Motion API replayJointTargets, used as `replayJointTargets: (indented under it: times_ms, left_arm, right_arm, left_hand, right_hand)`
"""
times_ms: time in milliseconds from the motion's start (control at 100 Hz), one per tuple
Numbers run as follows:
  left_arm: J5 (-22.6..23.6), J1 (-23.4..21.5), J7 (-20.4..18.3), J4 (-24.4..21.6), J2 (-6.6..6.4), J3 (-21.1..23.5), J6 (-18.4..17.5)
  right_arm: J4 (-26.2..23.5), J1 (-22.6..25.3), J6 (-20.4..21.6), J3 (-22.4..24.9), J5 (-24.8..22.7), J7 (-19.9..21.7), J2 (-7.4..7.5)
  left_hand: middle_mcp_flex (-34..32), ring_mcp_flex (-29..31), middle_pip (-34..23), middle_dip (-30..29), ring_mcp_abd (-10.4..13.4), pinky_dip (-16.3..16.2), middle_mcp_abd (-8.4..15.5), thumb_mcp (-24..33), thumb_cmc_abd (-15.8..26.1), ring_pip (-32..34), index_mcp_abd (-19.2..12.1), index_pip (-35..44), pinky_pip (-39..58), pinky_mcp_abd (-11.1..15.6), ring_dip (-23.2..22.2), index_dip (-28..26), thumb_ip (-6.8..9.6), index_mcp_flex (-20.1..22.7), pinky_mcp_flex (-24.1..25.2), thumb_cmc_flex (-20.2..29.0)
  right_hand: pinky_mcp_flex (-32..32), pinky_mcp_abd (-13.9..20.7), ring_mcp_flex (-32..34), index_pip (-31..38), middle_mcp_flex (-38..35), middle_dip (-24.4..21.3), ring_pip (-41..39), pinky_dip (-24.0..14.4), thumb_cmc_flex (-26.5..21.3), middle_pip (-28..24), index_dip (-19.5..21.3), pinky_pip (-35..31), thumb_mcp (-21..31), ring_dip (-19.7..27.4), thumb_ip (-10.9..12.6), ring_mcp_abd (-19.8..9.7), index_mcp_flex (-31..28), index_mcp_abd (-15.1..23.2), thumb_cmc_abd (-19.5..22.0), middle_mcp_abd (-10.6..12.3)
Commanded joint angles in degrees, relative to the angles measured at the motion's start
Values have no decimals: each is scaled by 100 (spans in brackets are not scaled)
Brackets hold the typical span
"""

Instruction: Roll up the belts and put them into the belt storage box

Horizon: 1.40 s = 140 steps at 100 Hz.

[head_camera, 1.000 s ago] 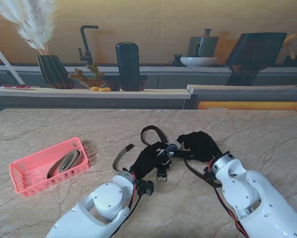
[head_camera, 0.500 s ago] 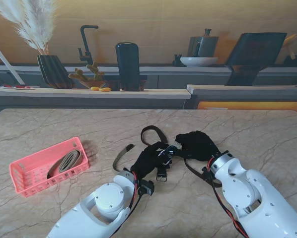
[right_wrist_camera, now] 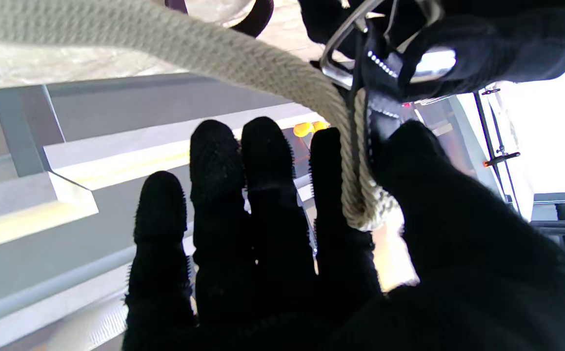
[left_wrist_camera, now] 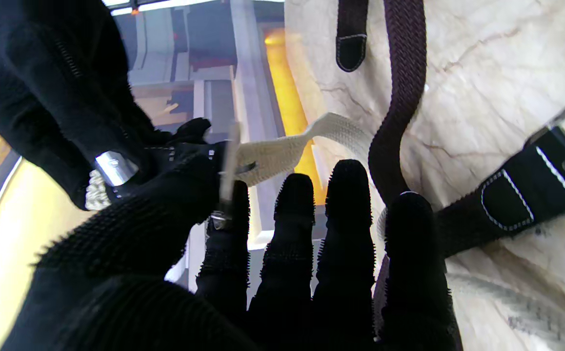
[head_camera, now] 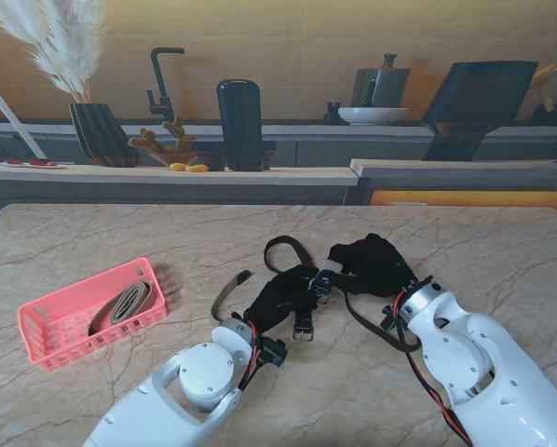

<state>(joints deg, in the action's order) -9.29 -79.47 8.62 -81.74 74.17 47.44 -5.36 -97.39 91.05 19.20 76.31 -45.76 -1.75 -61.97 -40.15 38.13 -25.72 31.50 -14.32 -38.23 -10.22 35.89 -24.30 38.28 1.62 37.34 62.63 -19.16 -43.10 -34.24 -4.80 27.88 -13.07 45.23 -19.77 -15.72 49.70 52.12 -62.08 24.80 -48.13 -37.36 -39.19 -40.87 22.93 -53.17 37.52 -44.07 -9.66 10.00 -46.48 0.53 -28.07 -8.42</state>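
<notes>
My left hand [head_camera: 280,300] and right hand [head_camera: 372,264], both in black gloves, meet over the middle of the table. Each pinches the buckle end of a beige woven belt [left_wrist_camera: 282,151] between thumb and forefinger; its strap [right_wrist_camera: 214,53] hangs slack in a curve past my right hand. The belt's loose tail [head_camera: 224,294] lies on the table to the left. A dark maroon woven belt [left_wrist_camera: 399,97] loops on the marble farther from me [head_camera: 280,245]. Its black buckle end [left_wrist_camera: 526,185] lies close by. The pink storage box [head_camera: 83,286] stands at the left and holds one rolled belt [head_camera: 122,304].
The marble table top [head_camera: 483,251] ends at a far edge under a counter. On that counter stand a dark vase with pampas grass [head_camera: 97,130], a black cylinder [head_camera: 239,123] and a bowl [head_camera: 372,115].
My right hand has risen a little, pulling the belt's buckle end up with it. The left hand has hardly shifted.
</notes>
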Motion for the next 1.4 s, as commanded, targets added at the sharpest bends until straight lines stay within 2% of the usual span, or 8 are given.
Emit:
replayJointTargets:
  times_ms: [0,140,600,1010,1110,1230,1340,1390]
  left_arm:
    - [99,-18,-28,3,-86,90,-49]
    - [604,-12,-138,-72,-230,282,-11]
    - [1698,600,121,434,-236,-16,-582]
    - [1707,1112,1002,1092,237,-529,-1064]
    - [1409,1105,985,1112,302,-563,-1320]
    - [1094,1057,908,1137,349,-608,-1620]
    - [790,987,808,1115,377,-639,-1723]
    - [701,983,779,1133,395,-662,-1750]
  right_arm:
    - [-192,-96,95,51,-40,-8,8]
    - [-338,-178,322,150,-155,46,31]
    - [-772,-344,528,173,387,594,63]
    - [-1066,-253,431,274,910,975,88]
    - [-1126,-222,388,296,962,998,86]
    - [-1167,-208,335,313,975,984,79]
    - [-1179,-210,271,302,990,956,69]
    - [-1187,-210,250,297,1003,955,67]
  left_hand:
    - [440,-543,253,-209,121,-39,151,-123,-68,-554,7,-400,-128,54,279,205,136,-190,191,-326]
    - [1252,-1580,839,-569,372,-50,124,-603,-54,-1528,32,-1180,-689,390,791,680,142,-658,601,-472]
    - [3158,-3072,2031,-1932,850,2303,275,103,-749,-3000,97,-2805,-3551,1804,2606,2272,54,-1920,1418,-1150]
    - [3418,-3305,2585,-2162,1097,2599,632,675,-1076,-3007,-814,-3888,-4031,2056,2964,2913,-37,-1985,1399,-1457]
    - [3104,-3249,2080,-2014,1212,2527,1003,943,-1240,-2816,-1036,-3512,-3905,2049,3112,1793,-102,-2000,1416,-1443]
    - [2603,-3100,1347,-1994,1295,2493,1315,1018,-1119,-2600,-1257,-1132,-3825,2031,3187,816,-107,-1819,1350,-1055]
    - [1303,-2777,1123,-1871,1334,2447,1373,927,-686,-2493,-1267,293,-3732,2021,3130,469,-120,-170,1195,-534]
    - [427,-2452,1024,-1791,1351,2383,1470,414,-837,-2416,-1298,821,-3612,1956,3076,519,-621,575,1097,87]
  right_hand:
    - [117,32,19,318,-173,-23,89,82,-507,70,95,84,592,58,25,-260,-77,985,76,92]
    - [49,159,78,318,-194,-5,96,92,-515,66,112,125,569,60,-4,-326,-70,996,95,113]
    - [-72,272,148,337,-198,90,-46,36,-517,-64,141,117,474,-55,1,-414,-38,1015,193,124]
    - [-82,291,181,333,-211,129,-95,-13,-524,-113,145,127,444,-111,37,-403,-45,965,221,99]
    - [-87,298,180,331,-207,138,-99,-26,-520,-120,151,133,433,-122,49,-397,-39,967,235,97]
    - [-100,311,186,330,-205,152,-115,-45,-520,-134,159,133,420,-138,66,-385,-36,958,247,87]
    - [-107,327,193,326,-208,168,-138,-63,-521,-157,162,130,406,-156,80,-383,-32,948,255,79]
    - [-104,330,189,326,-204,170,-142,-68,-523,-160,163,131,404,-159,85,-379,-33,949,258,78]
